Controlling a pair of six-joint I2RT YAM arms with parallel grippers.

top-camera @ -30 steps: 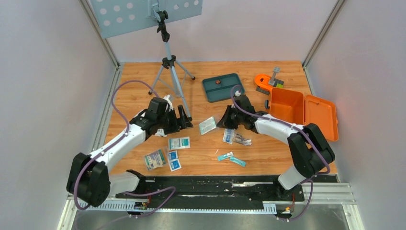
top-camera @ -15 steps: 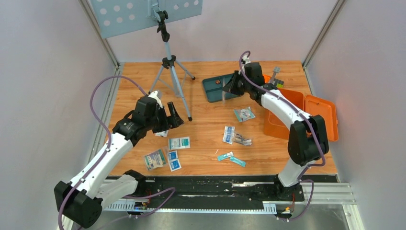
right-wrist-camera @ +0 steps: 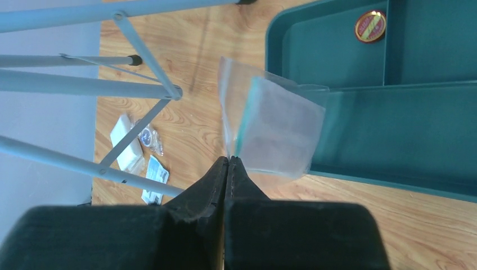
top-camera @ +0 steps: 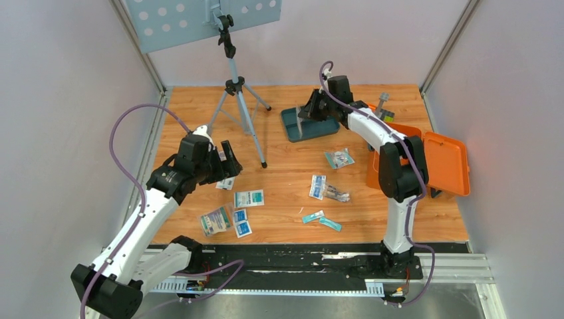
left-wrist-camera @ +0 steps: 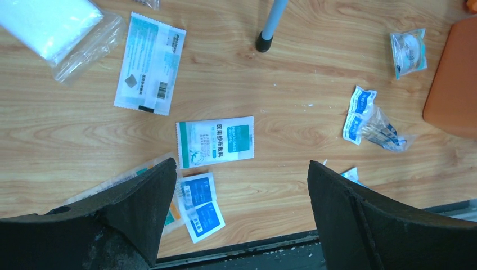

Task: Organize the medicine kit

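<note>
1. While the right gripper (right-wrist-camera: 228, 163) is clenched on a corner of a clear pouch (right-wrist-camera: 273, 126), the pouch hangs over a corner of the teal tray (right-wrist-camera: 394, 129).
2. The left gripper (left-wrist-camera: 241, 166) hovers with its fingers spread wide, grasping nothing, above a white-and-teal packet (left-wrist-camera: 215, 142) lying on the table (left-wrist-camera: 315, 73).
3. Other packets lie scattered around it, near a tripod (top-camera: 238, 100).
4. The orange kit (top-camera: 447, 163) sits open at the table's right edge, beside the right arm.

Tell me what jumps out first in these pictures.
The right pincer, shut on a clear pouch, dangles it over the dark teal tray at the table's far side. Rightward lies the open orange medicine kit. The left pincer hangs open above scattered sachets.
</note>
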